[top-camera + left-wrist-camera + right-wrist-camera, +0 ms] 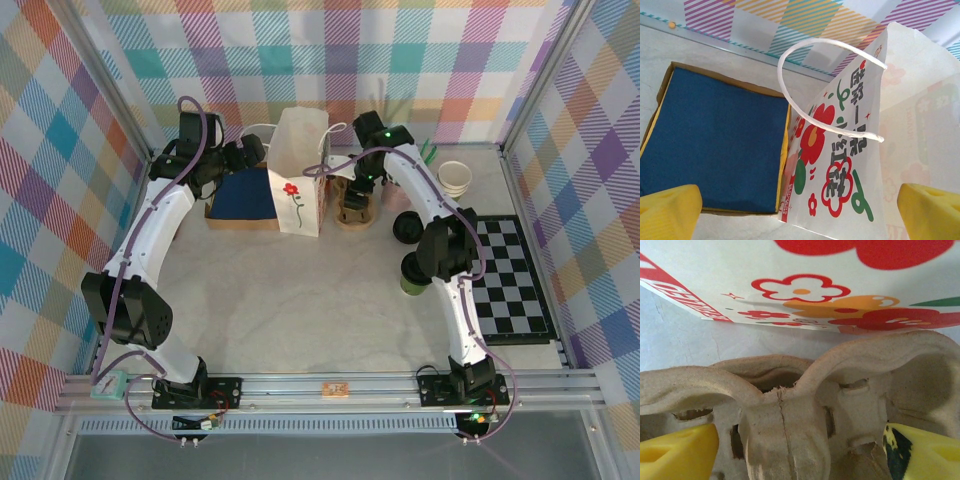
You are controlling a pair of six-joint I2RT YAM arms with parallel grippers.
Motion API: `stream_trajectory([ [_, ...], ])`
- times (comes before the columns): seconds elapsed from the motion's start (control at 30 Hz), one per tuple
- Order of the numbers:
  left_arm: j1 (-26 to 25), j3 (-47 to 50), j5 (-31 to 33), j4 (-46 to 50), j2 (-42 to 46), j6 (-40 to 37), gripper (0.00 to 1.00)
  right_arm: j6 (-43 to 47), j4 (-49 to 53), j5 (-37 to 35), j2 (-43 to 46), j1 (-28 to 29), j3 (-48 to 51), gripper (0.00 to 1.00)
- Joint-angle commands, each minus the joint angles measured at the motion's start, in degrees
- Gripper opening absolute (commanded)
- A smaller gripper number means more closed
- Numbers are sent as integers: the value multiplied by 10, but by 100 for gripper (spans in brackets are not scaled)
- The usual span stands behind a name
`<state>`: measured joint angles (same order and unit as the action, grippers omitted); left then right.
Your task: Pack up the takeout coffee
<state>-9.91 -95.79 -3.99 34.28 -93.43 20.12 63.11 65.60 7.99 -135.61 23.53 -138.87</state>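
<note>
- Two claws sit up at the far side of the table (290, 320), while the takeout coffee (411, 276) stands well apart from both, back toward the arm bases on the right
- We see the coffee as a small green cup under a round black lid, upright on the table, so its long axis runs vertically; the right arm (447, 245) crosses above part of it
- Our right claw (800, 452) is spread wide, with its yellow fingers (680, 452) on either side of the pulp cup carrier (790, 390); we cannot tell whether they press on it
- That carrier stands just beside the white paper bag (300, 175), on the bag's right
- Our left claw (800, 215) is spread fully and grips nothing; it hovers over the bag's edge and the blue-lined box (715, 145) to the bag's left
- From the right claw, the coffee lies toward the near edge and a little to the right, with the loose black lid (407, 228) between them
- We judge the right arm to be the nearer one by far, since the left would have to reach across the bag and the carrier
- We judge the packing of the cup as not yet begun, as it touches neither bag nor carrier
- Because the cup is upright, we expect a grasp from the side or from above the lid, and we should avoid the lidless stack of cups (455, 178) farther back
</note>
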Motion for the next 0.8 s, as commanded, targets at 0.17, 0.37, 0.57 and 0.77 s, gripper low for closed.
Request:
stream_trajectory([
  [0.17,13,9,-6,-13,-9,8,100,9,6,18,-7,-8,9,80],
  [0.37,14,9,-6,-13,-9,9,100,6,4,25,-12,-8,13,74],
  [0.57,14,8,-5,-14,-11,10,100,5,5,24,-16,-7,14,69],
  [0.77,14,9,-5,-15,-12,11,100,6,8,23,-15,-7,17,57],
])
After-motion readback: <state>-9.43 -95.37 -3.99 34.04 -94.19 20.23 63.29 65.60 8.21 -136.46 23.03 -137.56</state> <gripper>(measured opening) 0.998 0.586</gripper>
